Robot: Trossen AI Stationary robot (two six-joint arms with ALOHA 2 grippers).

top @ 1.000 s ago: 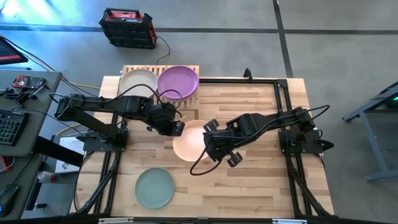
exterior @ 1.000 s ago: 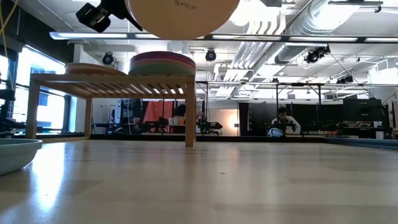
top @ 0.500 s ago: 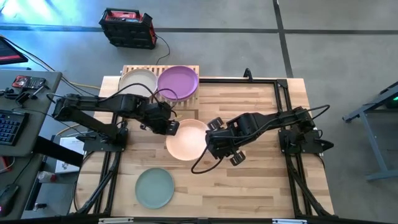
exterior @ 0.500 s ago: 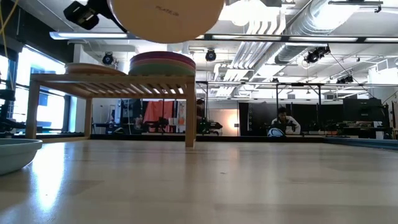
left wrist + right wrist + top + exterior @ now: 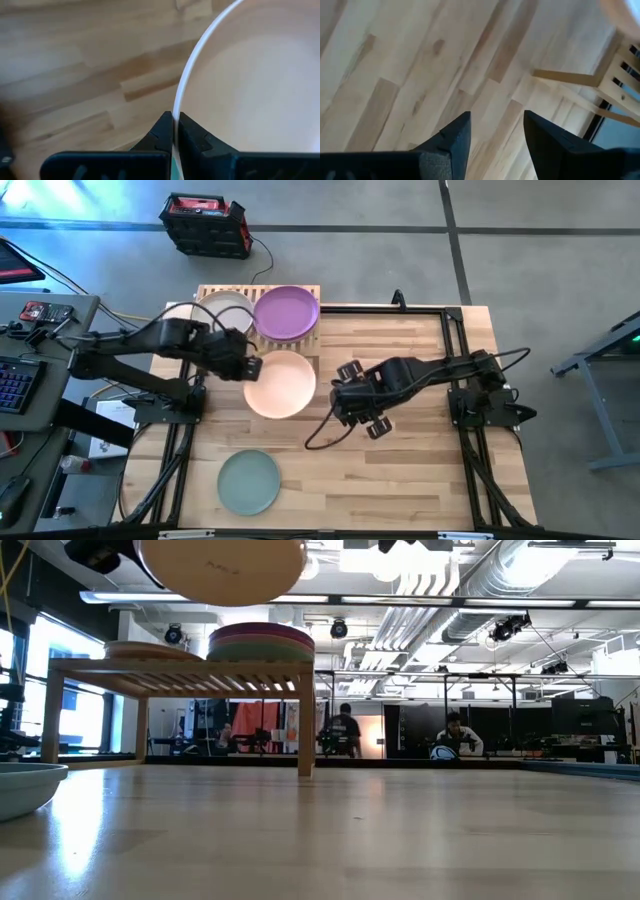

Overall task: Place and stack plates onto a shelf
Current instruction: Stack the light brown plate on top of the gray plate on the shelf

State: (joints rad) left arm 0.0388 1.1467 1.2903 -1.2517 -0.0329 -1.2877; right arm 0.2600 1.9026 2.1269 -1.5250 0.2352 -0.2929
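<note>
So the left hand (image 5: 243, 367) carried the peach plate (image 5: 280, 384) off toward the shelf (image 5: 300, 340) side of the desk, clamped on its rim the whole way, and in the low view the plate slid further to the left overhead. The right hand (image 5: 357, 406) had been right at the plate's other edge a second ago, but it spread its fingers, let go and ended up clear of it, hanging over bare wood. Also a person (image 5: 343, 732) walked into view way back in the room.
</note>
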